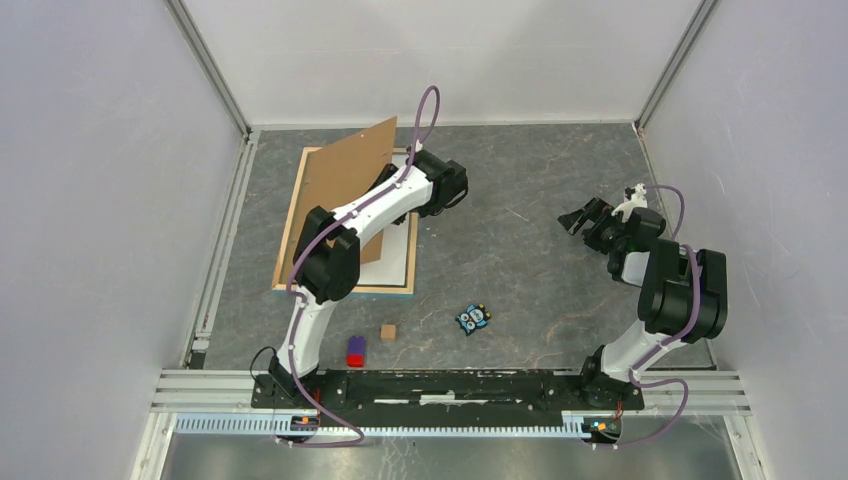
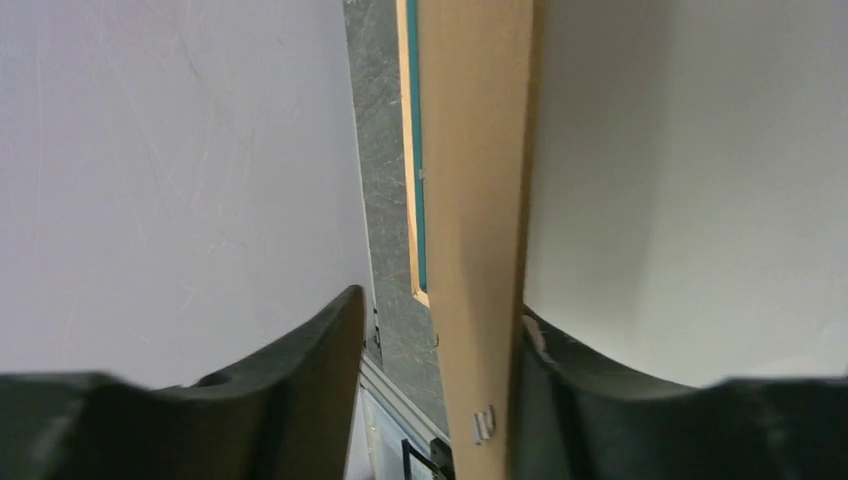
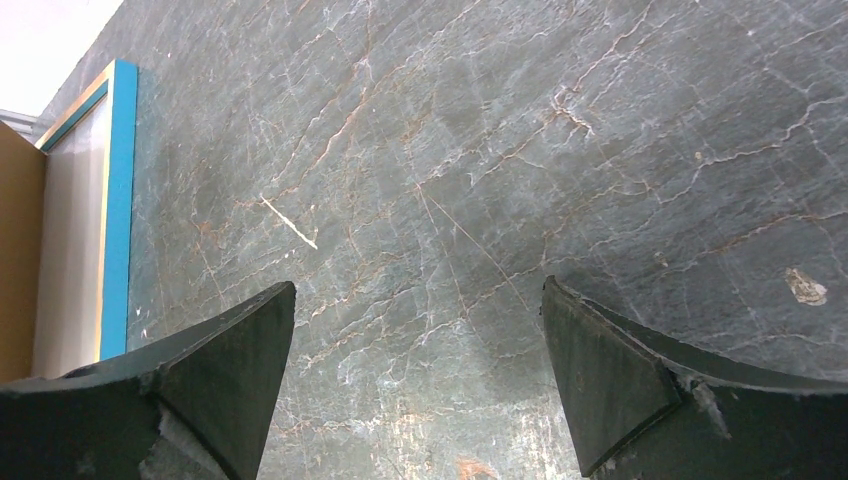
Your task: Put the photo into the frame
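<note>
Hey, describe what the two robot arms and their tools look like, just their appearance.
Both the left arm and right arm have white tube-like links joined by chunky black joint housings. A purple cable runs along each. The left tool and right tool each have two matte black wedge-shaped fingers with pale scuffs. No sleeves visible.

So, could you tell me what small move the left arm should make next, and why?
Probably tilt the backing board down flat into the frame. The left jaws straddle it loosely, tilted up over the frame, whose opening shows white, seemingly the photo's back. The right jaws hover open, well away.
</note>
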### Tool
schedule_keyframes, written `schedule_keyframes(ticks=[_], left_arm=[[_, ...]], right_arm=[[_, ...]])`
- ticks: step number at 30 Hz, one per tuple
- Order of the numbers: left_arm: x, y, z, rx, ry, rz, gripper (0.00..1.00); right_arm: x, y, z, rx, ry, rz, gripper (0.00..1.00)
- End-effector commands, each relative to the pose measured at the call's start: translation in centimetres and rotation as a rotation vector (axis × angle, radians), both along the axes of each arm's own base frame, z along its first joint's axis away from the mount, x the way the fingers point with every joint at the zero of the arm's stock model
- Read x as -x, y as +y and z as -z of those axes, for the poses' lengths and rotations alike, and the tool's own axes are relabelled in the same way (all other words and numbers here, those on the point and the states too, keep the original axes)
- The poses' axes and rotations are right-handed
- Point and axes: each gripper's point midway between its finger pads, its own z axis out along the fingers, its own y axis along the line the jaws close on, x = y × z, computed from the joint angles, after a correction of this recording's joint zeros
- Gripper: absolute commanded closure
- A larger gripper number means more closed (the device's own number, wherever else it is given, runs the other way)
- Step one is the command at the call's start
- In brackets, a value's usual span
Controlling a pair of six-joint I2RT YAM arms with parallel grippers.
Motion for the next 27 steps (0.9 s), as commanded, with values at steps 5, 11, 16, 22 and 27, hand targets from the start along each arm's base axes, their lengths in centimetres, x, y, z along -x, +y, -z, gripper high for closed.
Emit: schedule_keyframes(ticks=[5, 11, 16, 22, 27], left_arm=[[0.7, -1.5, 0.9, 0.168, 0.048, 0.038, 0.25], [1.5, -3.3, 1.5, 0.334, 0.095, 0.082, 0.0], [1.9, -4.4, 1.0, 0.466, 0.094, 0.111, 0.0], [2.7, -4.8, 0.2, 0.548, 0.126, 0.13, 0.0], [3.4, -4.8, -1.6, 0.63, 0.118, 0.154, 0.0]], right_arm=[[0.3, 0.2, 0.6, -0.015, 0.017, -0.006, 0.02], [0.3, 0.2, 0.5, -0.013, 0.014, -0.007, 0.02], [0.3, 0.2, 0.5, -0.012, 0.014, -0.005, 0.02], [0.3, 0.2, 0.5, -0.012, 0.014, -0.005, 0.02], [0.3, 0.1, 0.4, -0.009, 0.012, -0.001, 0.02]])
